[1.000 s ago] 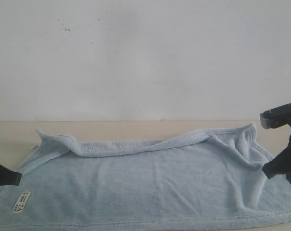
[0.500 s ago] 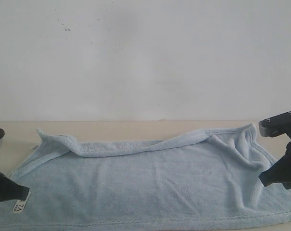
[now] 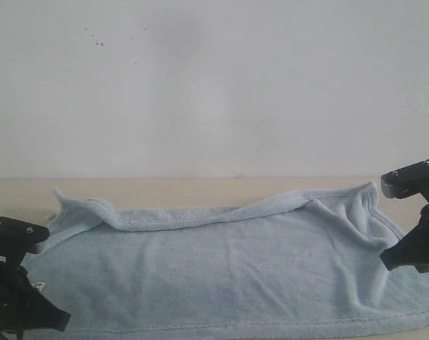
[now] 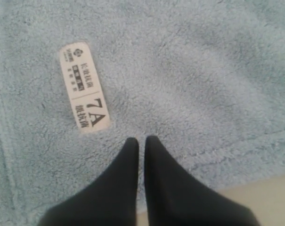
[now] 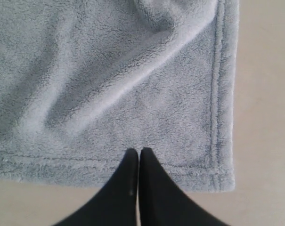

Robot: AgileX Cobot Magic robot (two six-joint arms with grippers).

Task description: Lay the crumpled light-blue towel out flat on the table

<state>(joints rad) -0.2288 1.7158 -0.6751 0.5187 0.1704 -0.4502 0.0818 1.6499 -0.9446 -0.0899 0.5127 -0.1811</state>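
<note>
Exterior: the towel (image 3: 228,269) is mostly opened out on the tabletop (image 3: 164,190), in front of the wall (image 3: 214,85). Not flat yet. Its far edge is rolled over into a long fold (image 3: 179,218), and creases run down near its right end. The left gripper (image 3: 57,324) sits at the towel's near-left corner and the right gripper (image 3: 386,261) at the towel's right end (can't judge their height above the pile from here).

Left wrist: left gripper (image 4: 141,140) jaws are shut tip to tip, nothing visibly pinched. The tips are over the towel just inside its hem (image 4: 236,143), and the label tag (image 4: 84,87) is just beside them, further into the towel. Fabric here lies smooth. Bare tabletop shows past the hem.

Right wrist: right gripper (image 5: 138,150) is closed too, and empty as far as I can see. Its tips sit over the towel just inside the hem, near a corner (image 5: 224,181). A soft ridge (image 5: 147,66) runs diagonally across the towel beyond the tips.

My read: roughly three-quarters done. Left to do: unroll the far fold and pull out the right-end ridge. Both grippers would have to open and take fabric first.
</note>
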